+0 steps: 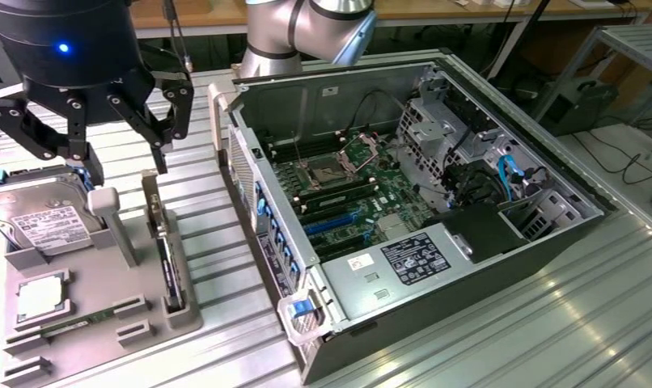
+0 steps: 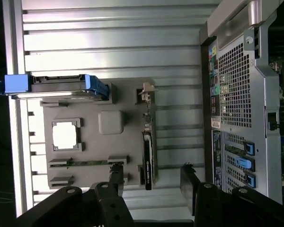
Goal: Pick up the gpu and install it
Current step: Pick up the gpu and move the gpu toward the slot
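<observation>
Step in hand, as judged: closing in to grasp the gpu [image 1: 173, 279], a thin flat black card standing on edge in a slot at the exterior view's right side of the grey moulded holder [image 1: 105, 279]. The holder sits on the ribbed metal table [image 1: 488, 339], just beside the open computer case [image 1: 304, 89]. A clean grasp likely needs the claw [image 1: 121, 158] centred over the card's top edge, one finger to each flat face, coming straight down clear of the slot walls. The claw hangs above the holder with its black fingers [image 2: 189, 182] spread wide, holding and touching nothing.
</observation>
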